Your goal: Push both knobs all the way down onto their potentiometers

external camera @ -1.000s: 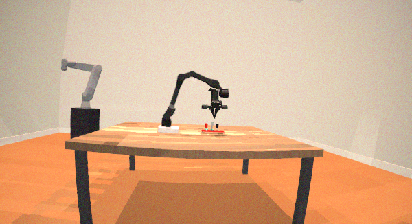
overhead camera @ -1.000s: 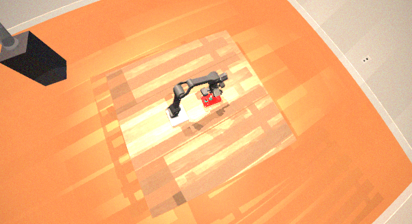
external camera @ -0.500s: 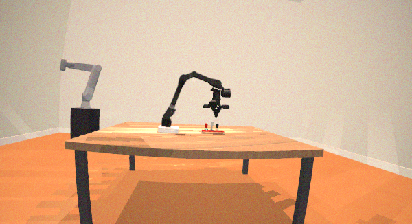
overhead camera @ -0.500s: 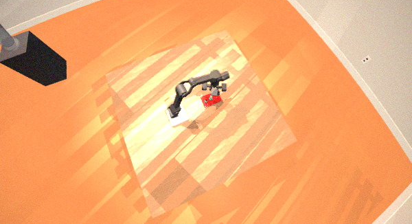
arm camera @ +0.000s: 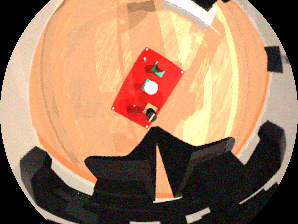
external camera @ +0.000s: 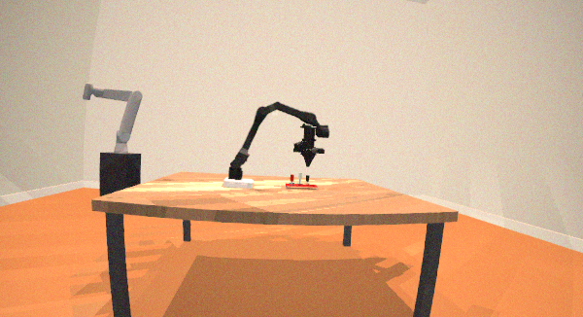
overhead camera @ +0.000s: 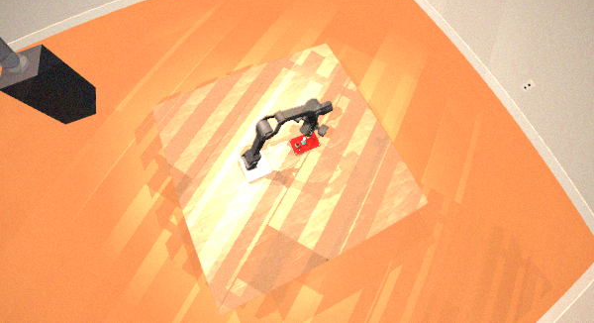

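Tool [external camera: 308, 164] fully shut, fingers pressed together to a point, nothing between them. It hangs pointing down, above the circuit board [external camera: 301, 186], clear gap btwn tip & knobs, touching nothing. In wrist view the closed tips sit just below the board's edge nearest the black knob [arm camera: 150, 115]. Board is red, on the worktop [external camera: 340, 207] near the arm's white base plate [external camera: 238, 183]; white knob [arm camera: 150, 87] mid-board.
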You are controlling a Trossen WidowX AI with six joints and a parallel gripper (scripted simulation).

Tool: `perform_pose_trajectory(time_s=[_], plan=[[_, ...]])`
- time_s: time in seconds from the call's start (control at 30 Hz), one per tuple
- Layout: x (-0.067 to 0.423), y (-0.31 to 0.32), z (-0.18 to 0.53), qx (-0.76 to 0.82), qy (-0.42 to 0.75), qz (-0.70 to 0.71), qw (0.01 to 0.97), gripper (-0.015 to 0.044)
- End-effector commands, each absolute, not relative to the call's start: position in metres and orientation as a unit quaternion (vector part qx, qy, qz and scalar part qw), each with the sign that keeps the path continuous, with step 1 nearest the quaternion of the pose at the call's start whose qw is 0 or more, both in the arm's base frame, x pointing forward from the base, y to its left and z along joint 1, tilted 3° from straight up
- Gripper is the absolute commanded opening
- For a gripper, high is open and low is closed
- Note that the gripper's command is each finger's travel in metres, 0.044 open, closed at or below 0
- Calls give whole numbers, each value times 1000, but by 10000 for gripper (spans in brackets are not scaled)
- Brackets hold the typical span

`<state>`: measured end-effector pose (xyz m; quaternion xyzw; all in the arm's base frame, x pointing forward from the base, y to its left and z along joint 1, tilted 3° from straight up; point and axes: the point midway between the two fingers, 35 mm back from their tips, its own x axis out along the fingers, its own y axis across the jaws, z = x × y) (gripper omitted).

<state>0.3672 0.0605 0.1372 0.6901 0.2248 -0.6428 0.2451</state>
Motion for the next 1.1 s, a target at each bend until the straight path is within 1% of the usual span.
perform_pose_trajectory(time_s=[0.0, 0.23, 1.07], plan=[[370, 61, 138, 697, 207, -648, 227, 0], [371, 61, 118, 697, 207, -648, 227, 0], [373, 61, 97, 697, 207, -648, 227, 0]])
